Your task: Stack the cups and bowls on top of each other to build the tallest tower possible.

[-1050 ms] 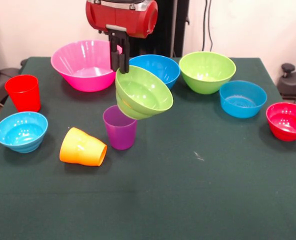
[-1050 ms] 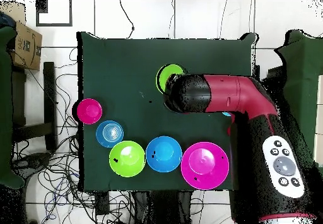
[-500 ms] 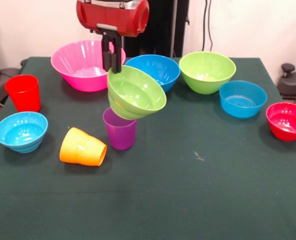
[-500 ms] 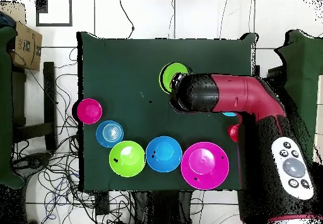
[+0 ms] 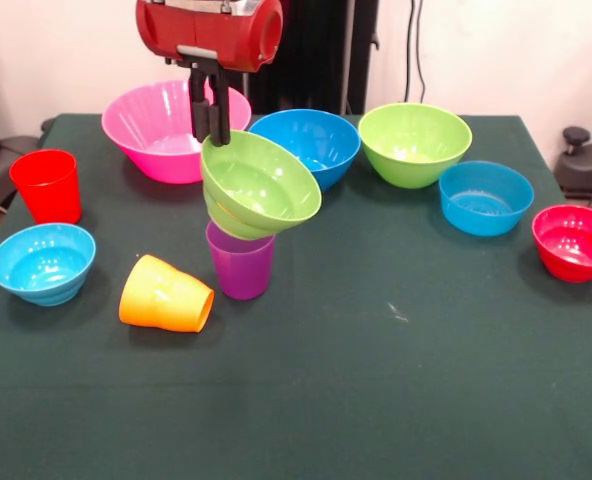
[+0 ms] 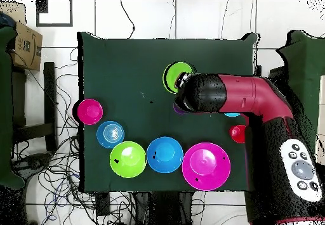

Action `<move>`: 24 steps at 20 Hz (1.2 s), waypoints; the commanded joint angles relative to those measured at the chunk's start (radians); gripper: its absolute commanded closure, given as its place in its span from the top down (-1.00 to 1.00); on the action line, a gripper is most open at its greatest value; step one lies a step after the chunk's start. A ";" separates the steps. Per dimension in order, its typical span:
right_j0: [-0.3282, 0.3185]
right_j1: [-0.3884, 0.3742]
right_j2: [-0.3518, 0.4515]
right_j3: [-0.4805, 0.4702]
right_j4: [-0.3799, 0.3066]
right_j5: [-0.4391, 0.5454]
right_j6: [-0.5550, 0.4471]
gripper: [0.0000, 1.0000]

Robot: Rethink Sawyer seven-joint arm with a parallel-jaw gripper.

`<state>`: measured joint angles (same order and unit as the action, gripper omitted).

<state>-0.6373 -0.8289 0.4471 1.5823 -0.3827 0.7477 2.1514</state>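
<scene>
Green plastic fills the middle of what we see: a small lime bowl [image 5: 259, 187], tilted with its mouth toward us, hangs from the robot's gripper [image 5: 210, 128], whose jaws are pinched shut on its far rim. It hovers just above the upright purple cup [image 5: 240, 262], not yet resting on it as far as we can tell.

We judge the tower barely begun: nothing on the counter [image 5: 396, 400] is stacked yet. Every other piece sits alone and apart. Along the far side stand a big pink bowl [image 5: 164, 130], a mid-sized blue bowl [image 5: 316, 138] and a mid-sized lime bowl [image 5: 414, 144]. To the right are a small blue bowl [image 5: 485, 197] and a small red bowl [image 5: 575, 241]. At left stand a red cup [image 5: 47, 185] and a light blue bowl [image 5: 42, 263]. An orange cup [image 5: 165, 295] lies on its side near the purple one.

All the containers we can see into are empty.
</scene>
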 commanded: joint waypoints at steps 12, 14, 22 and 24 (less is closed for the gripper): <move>0.007 0.092 0.048 0.028 -0.115 0.036 -0.246 -1.00; 0.003 0.099 0.049 0.025 -0.119 0.031 -0.251 -1.00; -0.001 0.113 0.048 0.016 -0.129 0.022 -0.258 -1.00; -0.003 0.117 0.047 0.015 -0.132 0.019 -0.261 -1.00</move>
<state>-0.6399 -0.7762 0.4545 1.5821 -0.3832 0.7477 2.1514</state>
